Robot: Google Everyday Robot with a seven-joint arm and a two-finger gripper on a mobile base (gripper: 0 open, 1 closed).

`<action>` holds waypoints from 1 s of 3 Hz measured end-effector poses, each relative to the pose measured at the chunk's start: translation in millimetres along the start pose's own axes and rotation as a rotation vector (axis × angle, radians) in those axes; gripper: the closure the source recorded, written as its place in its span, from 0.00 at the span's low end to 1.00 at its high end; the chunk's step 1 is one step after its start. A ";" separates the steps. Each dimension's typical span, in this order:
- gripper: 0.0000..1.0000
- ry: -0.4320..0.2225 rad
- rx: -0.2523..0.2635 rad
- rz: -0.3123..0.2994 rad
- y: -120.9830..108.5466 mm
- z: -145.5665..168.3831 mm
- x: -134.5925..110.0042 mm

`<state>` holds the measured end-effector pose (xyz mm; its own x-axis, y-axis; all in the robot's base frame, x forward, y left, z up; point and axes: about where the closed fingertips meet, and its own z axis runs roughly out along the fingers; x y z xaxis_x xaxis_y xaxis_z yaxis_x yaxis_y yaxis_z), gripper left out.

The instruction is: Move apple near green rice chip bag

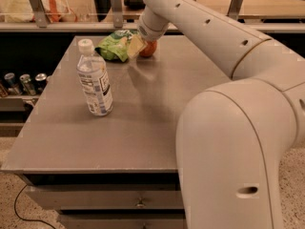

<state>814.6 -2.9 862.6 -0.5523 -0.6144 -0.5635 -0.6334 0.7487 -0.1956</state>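
Note:
The apple (149, 48) is red-orange and sits at the far side of the grey table (143, 113), partly hidden behind my gripper. The green rice chip bag (112, 46) lies just left of it, a few centimetres away. My gripper (137, 46) is low over the table between the bag and the apple, touching or almost touching both. My white arm reaches in from the right foreground and covers the right part of the table.
A clear plastic water bottle (95, 80) with a white cap stands upright on the left half of the table. Cans (23, 82) stand on a low shelf to the left. A counter with metal posts (114, 6) runs behind the table.

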 end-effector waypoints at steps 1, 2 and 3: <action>0.00 0.001 -0.015 0.000 3.3 2.4 2.6; 0.00 -0.010 -0.039 -0.027 2.5 -2.2 6.4; 0.00 -0.015 -0.104 -0.090 0.6 -12.8 19.0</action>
<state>796.8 -17.3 862.1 -0.4832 -0.6732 -0.5598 -0.7328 0.6608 -0.1620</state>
